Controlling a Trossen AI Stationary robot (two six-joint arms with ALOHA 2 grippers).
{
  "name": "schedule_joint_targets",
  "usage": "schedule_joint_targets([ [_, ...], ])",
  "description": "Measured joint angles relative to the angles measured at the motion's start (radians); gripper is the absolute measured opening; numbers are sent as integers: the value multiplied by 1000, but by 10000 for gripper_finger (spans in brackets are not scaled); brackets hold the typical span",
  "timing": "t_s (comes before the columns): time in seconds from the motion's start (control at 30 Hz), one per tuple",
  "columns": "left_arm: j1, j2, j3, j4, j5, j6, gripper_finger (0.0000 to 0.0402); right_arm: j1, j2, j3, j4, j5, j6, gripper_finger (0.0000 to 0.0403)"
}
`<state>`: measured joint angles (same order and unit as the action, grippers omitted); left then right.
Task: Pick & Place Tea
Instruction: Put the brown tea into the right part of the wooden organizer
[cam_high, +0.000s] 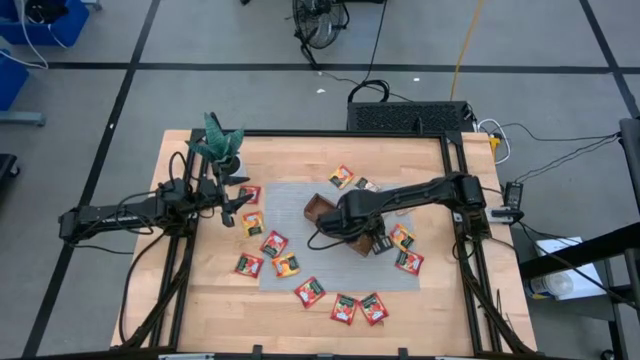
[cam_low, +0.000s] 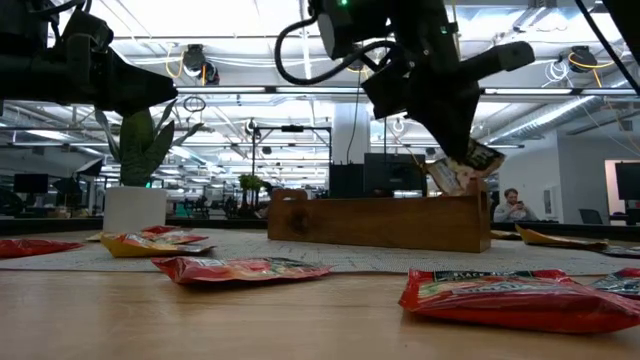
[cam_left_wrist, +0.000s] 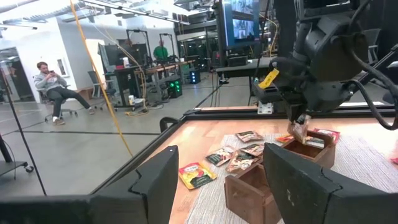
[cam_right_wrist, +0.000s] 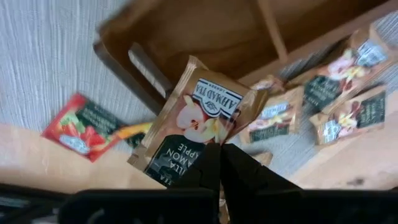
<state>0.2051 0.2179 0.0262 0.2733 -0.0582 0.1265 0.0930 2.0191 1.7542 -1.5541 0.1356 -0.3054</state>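
Note:
Several flat tea sachets lie scattered on a grey mat (cam_high: 300, 250), mostly red ones (cam_high: 343, 308) plus orange-yellow ones (cam_high: 253, 222). A brown wooden compartment tray (cam_high: 318, 205) stands at the mat's middle. My right gripper (cam_right_wrist: 219, 149) points steeply down over the tray, shut on a tan apple-print sachet (cam_right_wrist: 199, 118), which also shows in the low view (cam_low: 465, 165). My left gripper (cam_left_wrist: 221, 186) waits open and level near the table's left edge, beside the plant, with nothing between its fingers. My right gripper pinches the tan sachet by one edge (cam_right_wrist: 200, 152) between its two fingers. The fingers come from above, slanting steeply down. The sachet sticks out beyond the fingertips, tilted, lifted clear just above the tray's rim (cam_low: 440, 200).
A potted plant (cam_high: 220, 145) stands at the far left corner, and a black box (cam_high: 410, 118) sits past the far edge. More sachets lie to the right of the tray (cam_high: 405, 250) and behind it (cam_high: 342, 177). A person (cam_left_wrist: 53, 84) sits in the room beyond.

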Motion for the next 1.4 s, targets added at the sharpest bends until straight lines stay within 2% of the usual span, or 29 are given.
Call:
schedule_joint_targets([
  [0.23,0,0,0,0,3,0,234,-1,5,0,4,47,-13,0],
  [0.47,0,0,0,0,4,0,234,-1,5,0,65,43,-21,0],
  [0.63,0,0,0,0,4,0,235,-2,5,0,63,-10,-21,0],
  [0.9,0,0,0,0,4,0,235,-1,5,0,81,-8,24,2],
  [1.07,0,0,0,0,5,0,234,-2,5,0,81,-8,37,28],
  [1.4,0,0,0,0,5,0,234,0,5,0,137,24,81,109],
])
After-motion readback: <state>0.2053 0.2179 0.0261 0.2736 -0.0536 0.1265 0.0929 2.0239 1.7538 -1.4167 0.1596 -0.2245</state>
